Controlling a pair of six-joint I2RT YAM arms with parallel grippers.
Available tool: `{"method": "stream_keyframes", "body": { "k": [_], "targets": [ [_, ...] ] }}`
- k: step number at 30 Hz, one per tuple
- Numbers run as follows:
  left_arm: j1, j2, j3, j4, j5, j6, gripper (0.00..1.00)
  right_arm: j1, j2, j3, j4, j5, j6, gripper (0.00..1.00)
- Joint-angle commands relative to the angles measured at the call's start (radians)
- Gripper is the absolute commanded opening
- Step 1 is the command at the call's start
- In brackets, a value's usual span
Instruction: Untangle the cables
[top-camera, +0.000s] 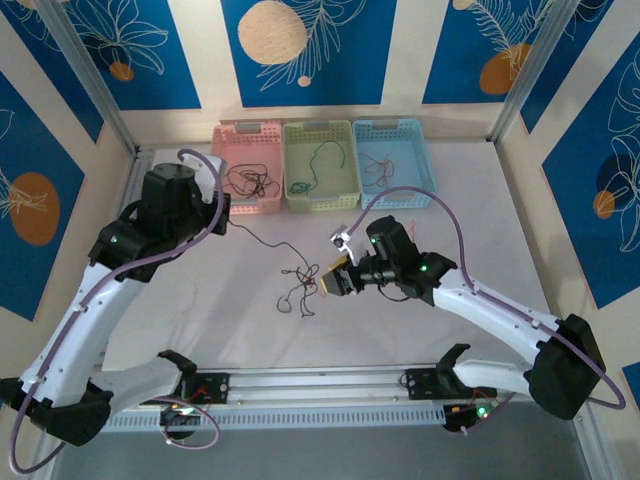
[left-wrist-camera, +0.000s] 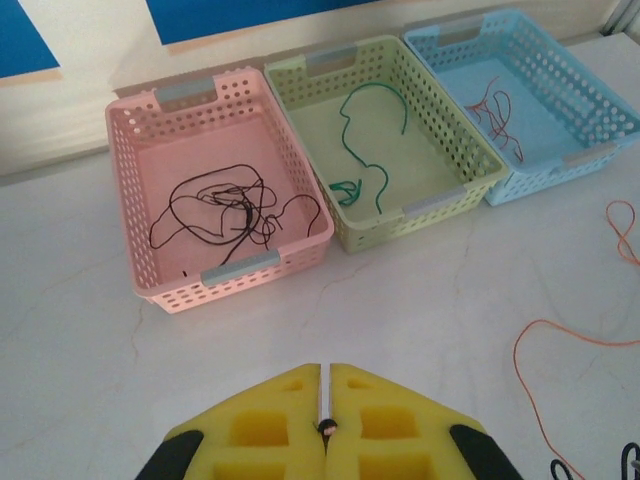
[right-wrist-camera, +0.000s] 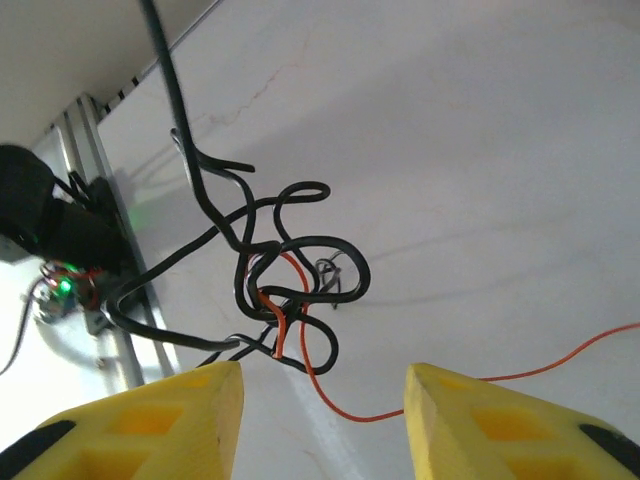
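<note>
Because seemingly light, springy and slippery, pinch the cables (right-wrist-camera: 285, 290), knotted on the desk (top-camera: 250, 335) before the released, empty right jaws, at a loose outer loop, left jaws clenched on one black strand (top-camera: 255, 240).

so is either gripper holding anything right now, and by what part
Left gripper pinches a black cable, apparently near one end; the rest runs to the tangle. Right gripper is open, holding nothing.

Baskets pink (left-wrist-camera: 240, 275), green (left-wrist-camera: 420, 212), blue (left-wrist-camera: 560, 168): perforated moulded plastic, slight sheen; table (left-wrist-camera: 400, 300) smooth matt white, faintly veined; cables (right-wrist-camera: 285, 290) thin, glossy-sheathed; pads (right-wrist-camera: 160, 420) of right gripper (right-wrist-camera: 322, 400) matt yellow foam.
</note>
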Motion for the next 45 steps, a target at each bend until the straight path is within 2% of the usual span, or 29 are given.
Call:
{"method": "stream_keyframes", "body": {
  "k": [1,3,9,22,29,43,45],
  "targets": [
    [0.02,-0.011,0.027,-0.053,0.057,0.028,0.0,-0.007,-0.011,-0.023,0.019,-0.041,-0.236,0.48],
    [0.024,-0.014,0.032,-0.055,0.064,0.026,0.0,-0.004,0.009,-0.035,0.043,-0.085,-0.3,0.5],
    [0.035,-0.006,0.064,-0.083,0.063,0.036,0.0,-0.006,0.077,0.015,-0.033,-0.175,-0.4,0.52],
    [0.061,0.011,0.161,-0.126,0.063,0.045,0.0,0.063,0.191,0.097,-0.087,-0.205,-0.563,0.55],
    [0.069,0.016,0.163,-0.123,0.075,0.038,0.0,0.069,0.223,0.092,-0.055,-0.258,-0.585,0.55],
    [0.079,0.003,0.158,-0.121,0.077,0.031,0.0,0.085,0.285,0.067,0.022,-0.269,-0.601,0.44],
    [0.079,0.003,0.157,-0.12,0.077,0.03,0.0,0.085,0.294,0.057,0.034,-0.254,-0.607,0.4]
  ]
}}
